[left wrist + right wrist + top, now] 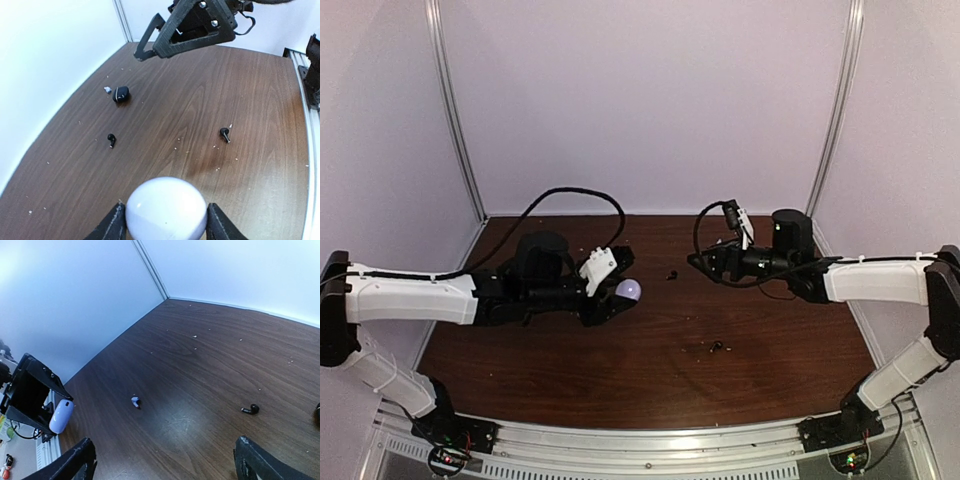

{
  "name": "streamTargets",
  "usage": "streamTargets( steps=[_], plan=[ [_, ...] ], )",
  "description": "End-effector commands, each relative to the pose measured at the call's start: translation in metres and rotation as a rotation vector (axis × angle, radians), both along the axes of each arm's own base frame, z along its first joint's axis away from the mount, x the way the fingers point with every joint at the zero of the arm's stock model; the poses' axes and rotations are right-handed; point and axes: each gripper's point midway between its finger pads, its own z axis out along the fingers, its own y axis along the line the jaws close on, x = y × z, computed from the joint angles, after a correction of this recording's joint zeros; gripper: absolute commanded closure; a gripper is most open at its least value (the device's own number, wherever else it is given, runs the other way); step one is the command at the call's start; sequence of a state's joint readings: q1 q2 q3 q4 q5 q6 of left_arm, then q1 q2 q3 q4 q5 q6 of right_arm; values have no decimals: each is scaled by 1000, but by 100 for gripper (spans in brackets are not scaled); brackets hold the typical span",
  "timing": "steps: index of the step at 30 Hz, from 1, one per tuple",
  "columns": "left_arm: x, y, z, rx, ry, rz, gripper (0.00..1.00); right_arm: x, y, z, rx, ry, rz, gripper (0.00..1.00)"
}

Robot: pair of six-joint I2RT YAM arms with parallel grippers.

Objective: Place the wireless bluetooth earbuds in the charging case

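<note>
Nearest the arm bases, one black earbud (pixel 225 133) is seen lying on the brown table (pixel 260 90), well apart from the other items. Further in, on the left, a pale round case (pixel 166 207) is clamped betw. the fingers of the left gripper (pixel 165 226) and carried clear of the table. Beyond it, a 2nd black earbud (pixel 111 140) is laid on the wood, w/ a black round case (pixel 120 93) near it. A small pale thing is seen on the table beside the black case. The right gripper (pixel 164 449) is poised above the table w/ jaws wide apart, approx. opposite the left one. Pale specks are scattered over the wood.
</note>
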State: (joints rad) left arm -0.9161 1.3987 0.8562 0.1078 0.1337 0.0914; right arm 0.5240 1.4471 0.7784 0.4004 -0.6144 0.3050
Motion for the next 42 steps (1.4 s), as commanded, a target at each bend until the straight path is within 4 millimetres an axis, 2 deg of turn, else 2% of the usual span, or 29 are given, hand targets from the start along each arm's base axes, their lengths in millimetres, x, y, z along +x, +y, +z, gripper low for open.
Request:
streamTargets(
  steps=[1,7,12,19,35,42],
  plan=[
    [6,-2,31,22,-281,22,61,-26,17,15,61,47,122,4],
    [-23,-9,39,29,-399,-118,60,-51,31,13,40,109,252,8],
    [-38,-9,41,57,-471,-187,60,-77,46,16,56,166,362,13],
    [-55,-18,32,123,-535,-251,61,-100,61,22,88,250,470,23],
    [-68,-30,10,213,-547,-343,65,-136,96,10,39,327,613,42],
    [-71,-34,6,229,-555,-358,65,-143,108,-7,-7,375,640,47]
  ],
)
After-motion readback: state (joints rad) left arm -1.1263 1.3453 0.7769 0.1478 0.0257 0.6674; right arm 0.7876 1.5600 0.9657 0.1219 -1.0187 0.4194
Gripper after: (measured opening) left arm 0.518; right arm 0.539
